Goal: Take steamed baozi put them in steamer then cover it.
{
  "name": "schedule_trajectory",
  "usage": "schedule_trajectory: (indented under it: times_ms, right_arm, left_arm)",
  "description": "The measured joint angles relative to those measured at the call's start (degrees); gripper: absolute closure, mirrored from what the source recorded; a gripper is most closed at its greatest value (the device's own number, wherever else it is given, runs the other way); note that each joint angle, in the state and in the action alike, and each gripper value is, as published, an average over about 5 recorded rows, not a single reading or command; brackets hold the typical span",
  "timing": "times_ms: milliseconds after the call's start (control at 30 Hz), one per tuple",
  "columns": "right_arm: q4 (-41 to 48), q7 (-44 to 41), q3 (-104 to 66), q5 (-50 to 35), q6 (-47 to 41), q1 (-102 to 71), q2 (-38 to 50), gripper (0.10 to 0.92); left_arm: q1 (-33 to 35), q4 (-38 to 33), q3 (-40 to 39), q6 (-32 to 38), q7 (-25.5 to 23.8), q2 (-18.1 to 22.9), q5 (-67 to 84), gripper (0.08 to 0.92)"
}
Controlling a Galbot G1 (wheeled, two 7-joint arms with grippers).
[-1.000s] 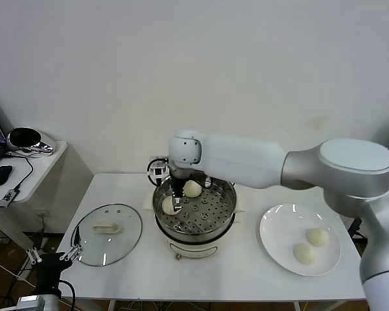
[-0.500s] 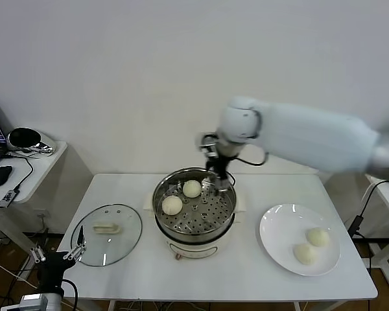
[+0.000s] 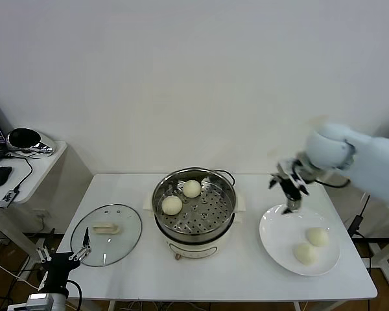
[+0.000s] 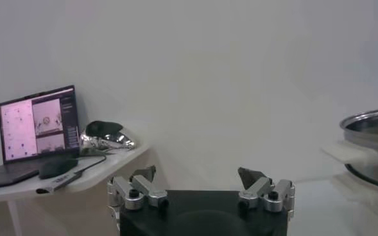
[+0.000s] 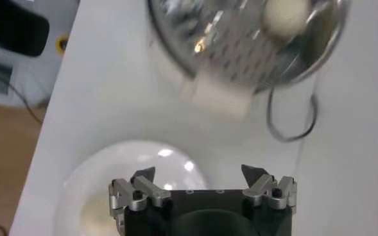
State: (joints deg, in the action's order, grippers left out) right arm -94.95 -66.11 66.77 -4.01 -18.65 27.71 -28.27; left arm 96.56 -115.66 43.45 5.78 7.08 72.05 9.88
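The steel steamer [image 3: 194, 210] stands mid-table on its cream base. Two baozi lie on its perforated tray, one at the back [image 3: 192, 188] and one at the left [image 3: 172, 205]. Two more baozi [image 3: 318, 236] [image 3: 304, 253] lie on the white plate [image 3: 279, 227] at the right. The glass cover [image 3: 107, 225] lies flat on the table at the left, handle up. My right gripper [image 3: 289, 197] is open and empty, above the plate's far-left rim. In the right wrist view it [image 5: 200, 172] hovers over the plate [image 5: 144, 160], with the steamer [image 5: 240, 45] beyond. My left gripper [image 3: 61, 256] is parked well above table height beside the table's front-left corner, open and empty.
A side table [image 3: 26, 162] at the far left holds a mouse and a shiny object. The left wrist view shows a laptop [image 4: 38, 125] there. A black cord [image 5: 291, 118] loops on the table behind the steamer.
My right gripper left a baozi in the steamer, rose, and swung right from over the steamer to above the plate's edge. The left arm stayed parked.
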Motion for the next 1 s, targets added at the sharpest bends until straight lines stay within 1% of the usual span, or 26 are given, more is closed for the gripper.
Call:
schedule_trajectory:
  times_ms: [200, 400, 667, 1000]
  right_arm:
    - [-0.91, 1.15, -7.57, 5.45, 1.53, -11.93, 5.62, 0.203]
    - [-0.97, 2.15, -16.20, 9.60, 2.05, -24.28, 8.18, 0.203]
    - [-0.08, 3.27, -24.50, 13.25, 2.37, -35.89, 8.62, 0.203]
    - [2.58, 4.60, -29.06, 15.72, 2.41, -42.62, 6.43, 0.203]
  left_arm:
    - [0.27, -0.29, -0.03, -0.50, -0.05, 0.17, -0.64, 0.177]
    - [0.59, -0.53, 0.18, -0.66, -0.04, 0.54, -1.05, 0.177]
    - [1.13, -0.73, 0.66, -0.66, -0.04, 0.89, -1.27, 0.177]
    - [1.36, -0.81, 0.92, -0.63, 0.02, 1.16, -1.45, 0.177]
